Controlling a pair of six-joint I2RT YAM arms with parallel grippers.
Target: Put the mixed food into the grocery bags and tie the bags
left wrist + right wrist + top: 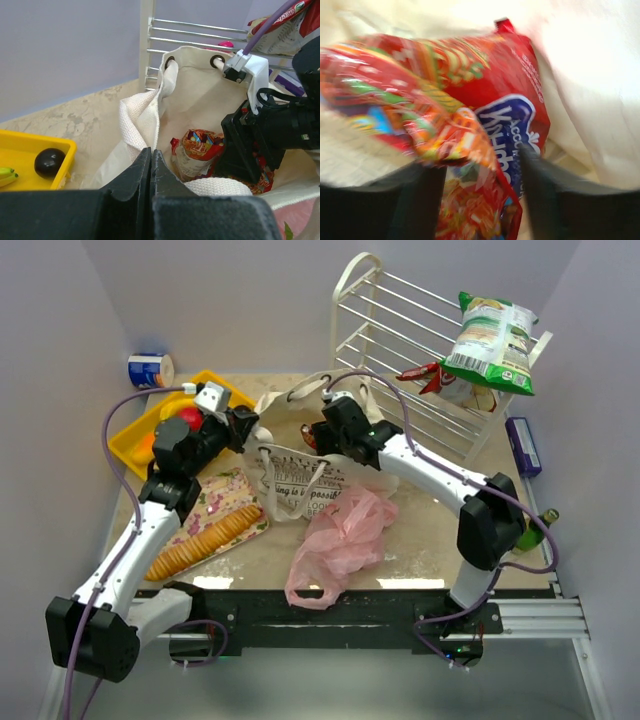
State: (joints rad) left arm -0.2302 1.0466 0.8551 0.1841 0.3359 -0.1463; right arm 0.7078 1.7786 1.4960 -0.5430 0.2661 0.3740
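The right gripper (482, 175) has its dark jaws spread apart, released. The red cookie packet (495, 85) lies between them inside the cream canvas tote (200, 100) at mid-table. The left gripper (151, 160) is clenched on the tote's left rim. The pink plastic bag (340, 535) lies just near of the tote. The green-and-white chip packet (492, 340) rests on the white wire rack (336, 330), far right.

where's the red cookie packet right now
The red printed cookie packet lies inside the cream canvas tote bag, mid-table in the top view, right under the right hand reaching into the bag's mouth.
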